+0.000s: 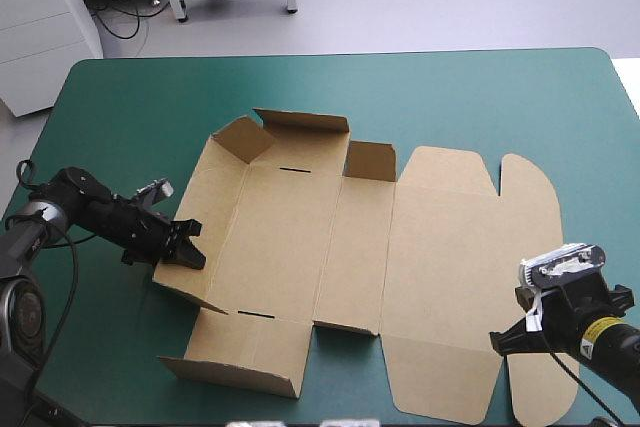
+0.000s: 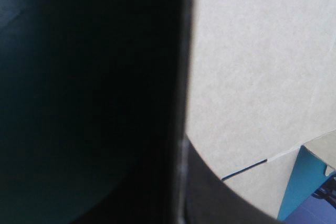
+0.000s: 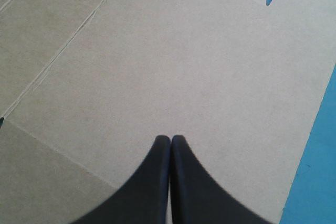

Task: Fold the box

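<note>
The brown box (image 1: 430,247) lies spread in the middle of the table, mostly flat. Its far wall (image 1: 300,123) and left wall (image 1: 185,217) stand partly raised, and the near wall (image 1: 235,372) is tilted up a little. My left gripper (image 1: 188,253) sits at the left wall's edge, shut on the box; in the left wrist view the board (image 2: 252,77) runs edge-on between the black fingers (image 2: 210,192). My right gripper (image 1: 508,339) hovers over the flat lid panel near its right flap, shut with nothing in it (image 3: 170,139), the board (image 3: 157,51) well below.
Bare teal-green cover (image 1: 120,117) surrounds the box on the far side and at the left. The lid's rounded flaps (image 1: 535,207) reach close to the table's right edge. A narrow strip of cover (image 3: 315,182) shows beside the lid.
</note>
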Motion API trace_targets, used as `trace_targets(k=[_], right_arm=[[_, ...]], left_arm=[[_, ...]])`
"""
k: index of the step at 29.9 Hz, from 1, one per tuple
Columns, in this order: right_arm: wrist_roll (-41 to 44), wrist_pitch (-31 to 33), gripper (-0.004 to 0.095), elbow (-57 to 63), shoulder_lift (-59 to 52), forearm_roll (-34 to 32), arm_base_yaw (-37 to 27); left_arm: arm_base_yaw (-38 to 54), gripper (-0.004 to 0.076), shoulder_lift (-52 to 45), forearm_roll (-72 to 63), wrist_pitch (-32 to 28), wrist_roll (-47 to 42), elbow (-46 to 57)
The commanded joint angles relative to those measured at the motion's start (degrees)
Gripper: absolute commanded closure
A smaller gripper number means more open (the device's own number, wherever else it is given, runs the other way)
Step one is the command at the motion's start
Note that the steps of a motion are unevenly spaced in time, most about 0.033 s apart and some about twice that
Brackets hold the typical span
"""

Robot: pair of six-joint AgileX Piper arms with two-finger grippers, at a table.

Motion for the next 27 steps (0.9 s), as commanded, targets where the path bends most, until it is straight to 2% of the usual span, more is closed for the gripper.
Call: trace_targets(k=[1, 6, 14, 21, 27], right_arm=[[-0.1, -2.5, 0.0931, -1.3, 0.1, -0.9, -0.3], [-0.1, -1.2, 0.0931, -1.3, 0.1, -0.5, -0.3], [-0.1, -0.8, 0.0931, -1.3, 0.1, -0.7, -0.3], [-0.1, -0.2, 0.0931, -1.3, 0.1, -0.7, -0.3], [-0.1, 0.0, 0.0931, -1.3, 0.1, -0.6, -0.3]], left_arm=[[-0.3, 0.0756, -1.7, 1.4, 5.5, -1.5, -0.6], [-0.4, 0.0756, -2.0, 4.7, 5.5, -1.8, -2.5], [-4.4, 0.0756, -2.5, 15.2, 5.5, -2.4, -17.0], [-16.6, 0.0756, -2.5, 34.3, 5.1, -1.3, -28.8], [-28.4, 0.0756, -2.5, 50.8, 5.0, 7.4, -36.3]])
